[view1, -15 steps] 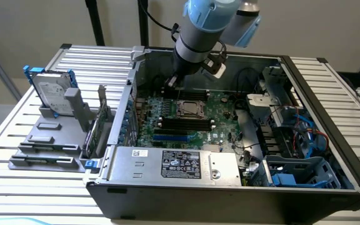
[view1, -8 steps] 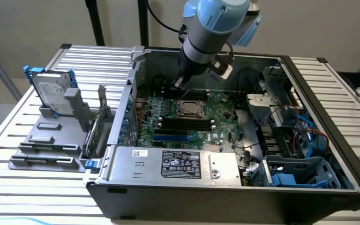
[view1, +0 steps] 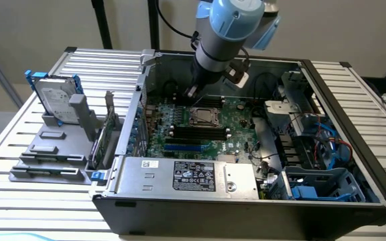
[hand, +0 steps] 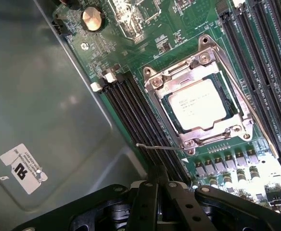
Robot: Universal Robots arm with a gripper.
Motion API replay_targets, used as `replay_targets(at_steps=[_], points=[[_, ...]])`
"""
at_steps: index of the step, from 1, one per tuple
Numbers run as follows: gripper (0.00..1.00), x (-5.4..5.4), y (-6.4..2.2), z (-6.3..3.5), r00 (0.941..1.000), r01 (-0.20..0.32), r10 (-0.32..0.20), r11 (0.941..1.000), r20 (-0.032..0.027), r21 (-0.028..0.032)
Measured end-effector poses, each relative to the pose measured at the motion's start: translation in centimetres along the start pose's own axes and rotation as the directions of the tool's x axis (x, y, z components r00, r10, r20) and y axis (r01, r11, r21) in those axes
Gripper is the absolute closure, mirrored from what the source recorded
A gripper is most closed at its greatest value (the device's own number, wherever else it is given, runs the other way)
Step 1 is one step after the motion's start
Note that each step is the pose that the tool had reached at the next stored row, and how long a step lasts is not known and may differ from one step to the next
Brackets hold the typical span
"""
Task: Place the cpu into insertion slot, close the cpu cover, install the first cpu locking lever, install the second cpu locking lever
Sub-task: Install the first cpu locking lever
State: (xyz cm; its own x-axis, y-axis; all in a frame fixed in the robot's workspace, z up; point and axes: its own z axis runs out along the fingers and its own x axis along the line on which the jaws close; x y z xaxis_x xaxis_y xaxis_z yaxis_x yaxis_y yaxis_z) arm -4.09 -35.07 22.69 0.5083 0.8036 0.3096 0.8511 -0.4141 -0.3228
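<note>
The gripper (hand: 157, 185), clenched shut, hangs beside the socket (view1: 202, 116); the wrist view resolves the chip (hand: 198, 103) seated under its cover (hand: 205, 136).

Green motherboard (hand: 179, 43) carrying black memory slots (hand: 131, 103) with white end clips, and a pale silvery-beige cpu (hand: 198, 103) (fine dark print on its face) framed by the bright silvery cpu cover (hand: 179, 74); the gripper (hand: 156, 180) is matt black. The case wall (hand: 49, 96) is dull grey, with a white sticker (hand: 22, 168) printed in black. In the exterior view the robot arm (view1: 230, 22) is light blue over grey, the power supply (view1: 139, 175) is grey with a black-and-white rating label (view1: 193, 175), the drive cage (view1: 320, 183) is blue, and the table (view1: 18, 150) is ribbed silver.
</note>
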Motion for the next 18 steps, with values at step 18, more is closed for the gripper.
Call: replay_targets(at_steps=[18], points=[[0.89, -0.9, 0.34, 1.96, 0.9995, 0.006, -0.005, 0.9999, 0.0324, -0.0144]])
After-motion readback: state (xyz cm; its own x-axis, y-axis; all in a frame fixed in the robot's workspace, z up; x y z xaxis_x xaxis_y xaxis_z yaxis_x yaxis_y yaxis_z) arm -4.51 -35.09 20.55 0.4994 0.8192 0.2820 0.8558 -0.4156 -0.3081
